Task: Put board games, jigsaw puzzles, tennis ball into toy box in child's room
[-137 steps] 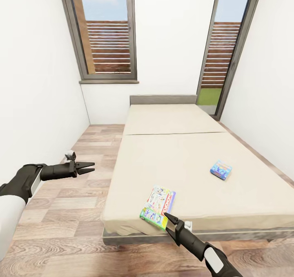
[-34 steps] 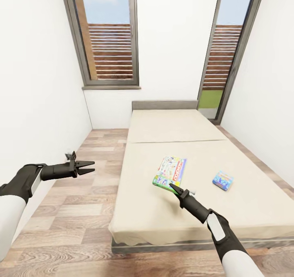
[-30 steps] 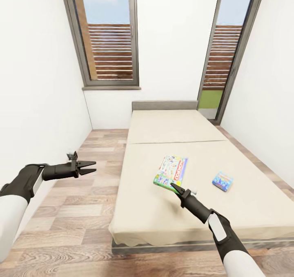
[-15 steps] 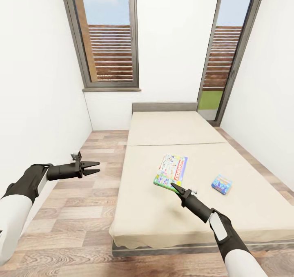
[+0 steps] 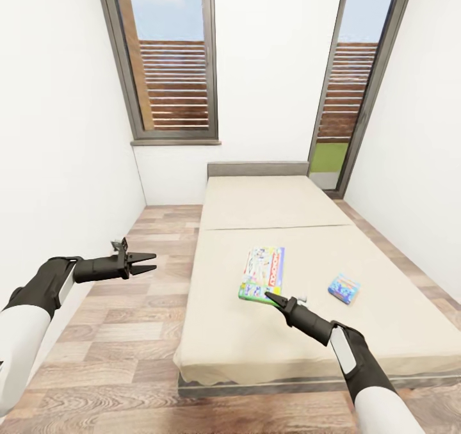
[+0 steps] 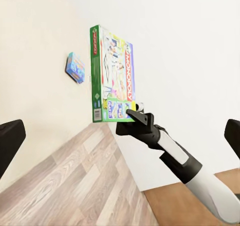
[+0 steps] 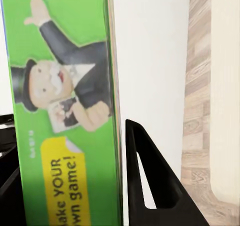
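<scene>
My right gripper [image 5: 272, 299] is shut on the near green edge of the white board game [image 5: 262, 274] and holds it above the beige bed [image 5: 269, 203]. In the right wrist view the green edge [image 7: 65, 111] sits between the black fingers [image 7: 145, 186]. A smaller blue board game [image 5: 344, 287] lies on the mattress to the right. My left gripper [image 5: 148, 264] hangs open over the floor left of the bed, holding nothing. The left wrist view shows the held game [image 6: 112, 73] and the blue one [image 6: 76, 67]. The table, toy box, jigsaw puzzles and tennis ball are out of view.
White walls close in on both sides. A dark-framed window [image 5: 169, 69] and a tall glazed door [image 5: 349, 95] stand behind the headboard [image 5: 256, 168]. Wood-plank floor [image 5: 128, 319] runs along the bed's left side and in front of it.
Since the earliest frame my right gripper has lifted the white game off the bed's front edge. In the last half second the box turned slightly. The left arm barely moved; the view shifted.
</scene>
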Available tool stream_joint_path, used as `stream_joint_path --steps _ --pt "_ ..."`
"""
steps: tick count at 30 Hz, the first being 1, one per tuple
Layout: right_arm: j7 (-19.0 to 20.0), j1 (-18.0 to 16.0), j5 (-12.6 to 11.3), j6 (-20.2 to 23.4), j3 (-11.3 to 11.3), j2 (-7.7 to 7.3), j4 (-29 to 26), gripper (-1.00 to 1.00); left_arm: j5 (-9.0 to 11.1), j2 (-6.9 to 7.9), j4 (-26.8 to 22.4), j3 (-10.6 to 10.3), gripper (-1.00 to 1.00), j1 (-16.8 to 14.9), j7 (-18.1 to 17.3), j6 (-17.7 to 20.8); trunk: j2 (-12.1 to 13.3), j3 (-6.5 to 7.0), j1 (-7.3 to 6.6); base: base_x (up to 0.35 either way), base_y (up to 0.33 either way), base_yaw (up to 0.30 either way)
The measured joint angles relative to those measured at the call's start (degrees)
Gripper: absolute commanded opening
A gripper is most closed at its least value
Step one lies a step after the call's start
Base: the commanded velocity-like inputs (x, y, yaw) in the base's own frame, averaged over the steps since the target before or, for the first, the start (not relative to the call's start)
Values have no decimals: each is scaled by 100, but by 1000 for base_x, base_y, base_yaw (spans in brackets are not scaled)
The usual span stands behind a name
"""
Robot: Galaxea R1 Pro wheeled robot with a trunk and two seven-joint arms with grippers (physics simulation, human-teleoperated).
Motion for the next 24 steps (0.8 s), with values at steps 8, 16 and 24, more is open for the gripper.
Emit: stream_joint_path --steps 8,16,24 --pt "21 45 32 -53 2 -1 -114 -100 0 -7 0 4 100 0 0 0 321 144 -177 -15 0 0" --pt "32 53 35 -53 4 -6 -116 -100 0 -11 0 11 100 0 0 -8 642 287 -352 0 0 0" --pt "76 53 33 -48 2 -6 -131 -100 0 -9 0 5 100 0 0 -21 963 431 -528 0 0 0"
